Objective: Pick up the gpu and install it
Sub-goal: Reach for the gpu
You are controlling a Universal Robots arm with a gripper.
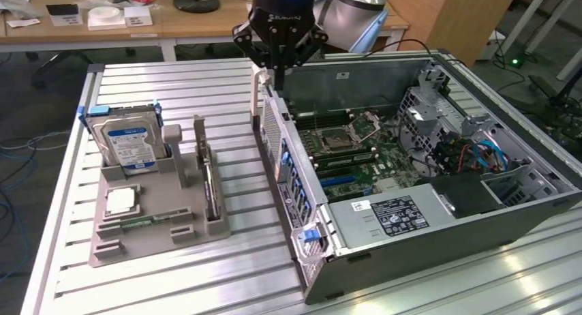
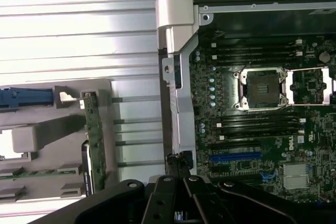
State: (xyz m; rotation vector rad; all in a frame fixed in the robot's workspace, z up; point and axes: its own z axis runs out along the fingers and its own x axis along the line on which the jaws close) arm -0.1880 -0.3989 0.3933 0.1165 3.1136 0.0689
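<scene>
Slatted metal bench [image 1: 163,83] carried everything. On the exterior view's right lay the open computer case [image 1: 454,226], side panel off, motherboard [image 1: 364,158] exposed with its empty processor socket [image 1: 350,131].

On the exterior view's left sat the grey parts holder [image 1: 155,226], well apart from the case. The silver hard drive [image 1: 127,141] stood upright at its far end.

The claw [image 1: 277,75] hung over the case's rear wall near the far corner, fingers pressed fully together and gripping nothing. In the wrist view the claw [image 2: 176,169] sat just above that wall's edge.

The gpu [image 1: 210,189] stood edge-on in its slot on the holder's case-facing side, between two grey uprights, not yet picked up and well clear of the claw.

A small square chip [image 1: 121,200] and a green memory stick [image 1: 146,221] lay in the holder's near half.
</scene>
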